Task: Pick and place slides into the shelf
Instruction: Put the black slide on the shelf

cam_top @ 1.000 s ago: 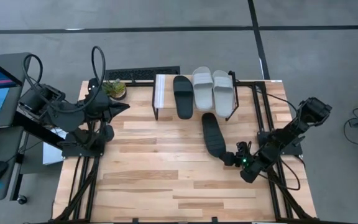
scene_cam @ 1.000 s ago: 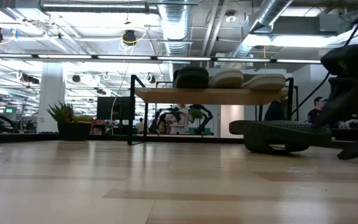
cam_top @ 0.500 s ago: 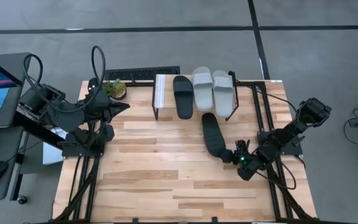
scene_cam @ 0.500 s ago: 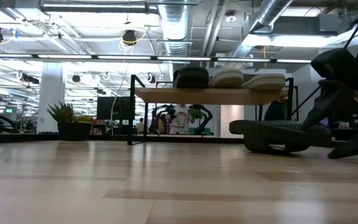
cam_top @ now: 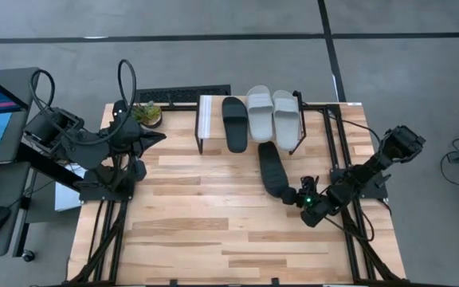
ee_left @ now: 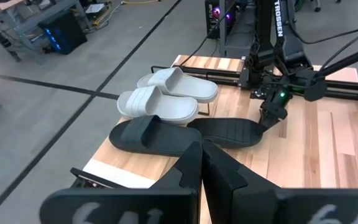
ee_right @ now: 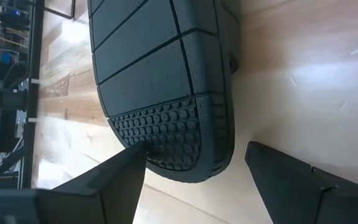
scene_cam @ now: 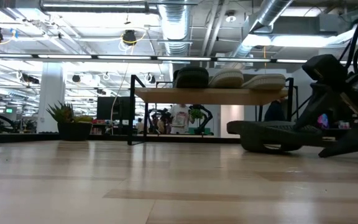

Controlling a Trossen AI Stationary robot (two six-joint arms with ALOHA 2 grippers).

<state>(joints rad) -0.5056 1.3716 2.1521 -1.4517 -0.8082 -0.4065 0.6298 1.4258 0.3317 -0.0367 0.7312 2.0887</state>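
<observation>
- Right gripper (cam_top: 295, 196) reaches low across the table (cam_top: 198, 231), jaws spread astride the heel of the upturned black rubber slide (cam_top: 272, 173), which lies just before the wooden shelf (cam_top: 205, 119).
- Left gripper (cam_top: 159, 137) waits at the table's left edge, jaws pressed together.

Two dark arms — black cables, green light.

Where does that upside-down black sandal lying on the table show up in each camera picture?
High view: black slide, centre-right, just in front of the shelf.
Low view: right of centre, below the shelf.
Left wrist view: middle.
Right wrist view: sole fills the top.
Shared landmark: the shelf; just a leg at the top left of the right wrist view.
</observation>
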